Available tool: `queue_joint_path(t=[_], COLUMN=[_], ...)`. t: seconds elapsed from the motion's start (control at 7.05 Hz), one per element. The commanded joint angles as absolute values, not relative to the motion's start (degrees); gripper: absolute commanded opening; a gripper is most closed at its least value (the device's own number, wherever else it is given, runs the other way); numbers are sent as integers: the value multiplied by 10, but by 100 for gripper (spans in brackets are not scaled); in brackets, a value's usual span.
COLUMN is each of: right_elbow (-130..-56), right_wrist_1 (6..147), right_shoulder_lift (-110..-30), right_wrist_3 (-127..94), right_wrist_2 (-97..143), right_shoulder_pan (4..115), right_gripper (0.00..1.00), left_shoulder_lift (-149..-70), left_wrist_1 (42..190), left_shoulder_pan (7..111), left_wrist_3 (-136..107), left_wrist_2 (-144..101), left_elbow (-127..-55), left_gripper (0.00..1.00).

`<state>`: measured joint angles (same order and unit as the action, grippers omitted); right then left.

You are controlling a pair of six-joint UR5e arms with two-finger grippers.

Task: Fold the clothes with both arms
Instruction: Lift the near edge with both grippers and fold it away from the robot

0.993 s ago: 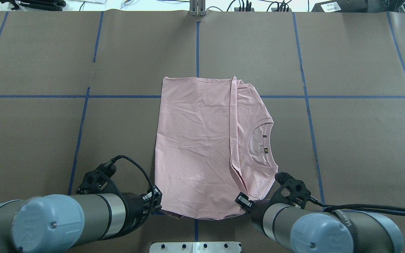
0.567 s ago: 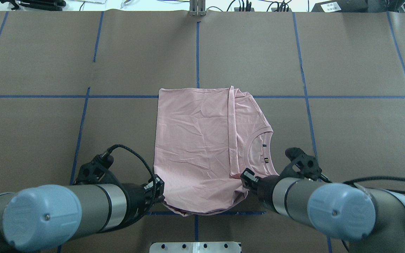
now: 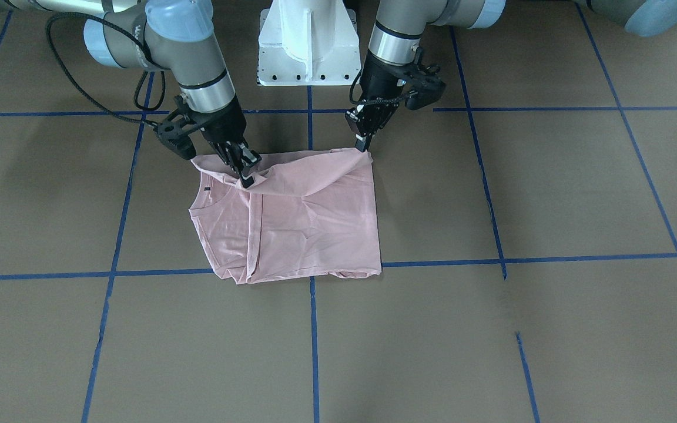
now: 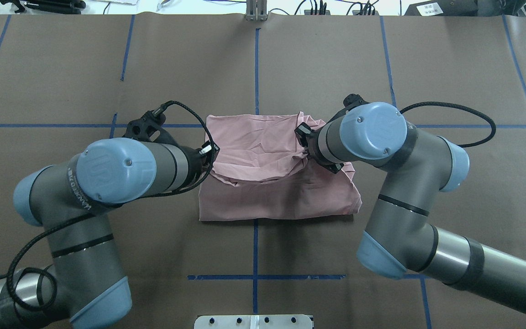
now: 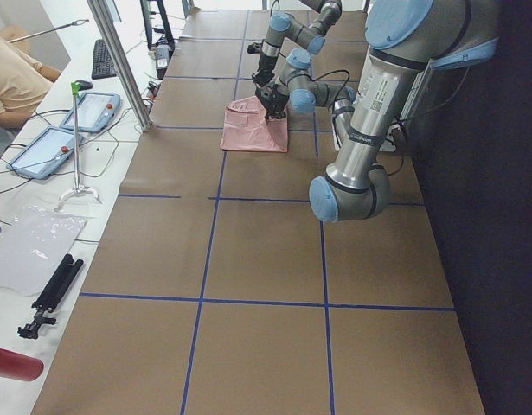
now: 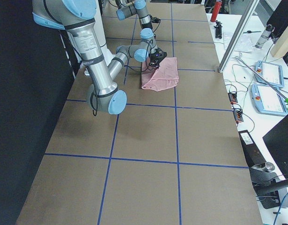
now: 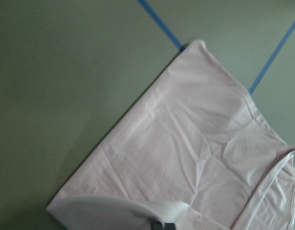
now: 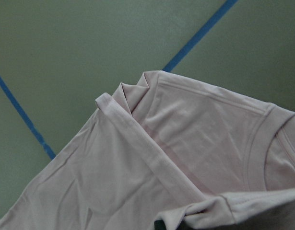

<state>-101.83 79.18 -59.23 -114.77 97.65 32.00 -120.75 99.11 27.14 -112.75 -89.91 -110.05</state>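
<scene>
The pale pink T-shirt (image 4: 272,196) lies mid-table, folded lengthwise, its ribbed collar (image 8: 262,139) on my right; its print is hidden. My left gripper (image 4: 209,154) is shut on the shirt's left near corner and holds it raised over the cloth. My right gripper (image 4: 305,145) is shut on the near edge at the collar side. The lifted edge sags between them over the shirt's far half. In the front view, the left gripper (image 3: 364,144) and right gripper (image 3: 247,172) pinch the raised hem above the shirt (image 3: 309,223). The wrist views show the shirt below (image 7: 195,143).
The table (image 4: 450,192) is brown paper with a grid of blue tape lines. The white pedestal base (image 3: 308,41) stands at the robot's edge. Tablets (image 5: 41,151), tools and cables lie beyond the far edge, where a person sits.
Both grippers have lifted the shirt's near edge and carried it away from the robot, over the cloth toward the far edge. Both arms now reach further out over the table.
</scene>
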Motion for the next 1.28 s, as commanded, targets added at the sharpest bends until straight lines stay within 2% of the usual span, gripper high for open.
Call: queue_joint_path(t=[0.0, 0.57, 0.71, 0.85, 0.99, 1.13], right_elbow=[-924, -884, -832, -737, -719, -724], right_wrist_1=[790, 790, 781, 728, 705, 706], right_shoulder_lift=[-536, -519, -499, -464, -457, -454], right_wrist_3=[-1139, -1123, -1093, -1051, -1015, -1009], right_wrist_2=[978, 987, 988, 988, 1002, 1047], right_shoulder_pan=[342, 363, 364, 382, 401, 423], right_gripper=[0, 0, 18, 99, 100, 100], left_shoulder_lift=[-1250, -1267, -1270, -1269, -1269, -1267], left_wrist_1=[1016, 1113, 1181, 1259, 1286, 1290], left_shoulder_pan=[313, 322, 335, 339, 339, 339], left_wrist_3=[-1075, -1047, -999, -932, -918, -918], left_wrist_2=[-892, -874, -855, -820, -819, -820], left_elbow=[-1002, -915, -837, -772, -772, -781], left_gripper=[0, 0, 1, 30, 44, 62])
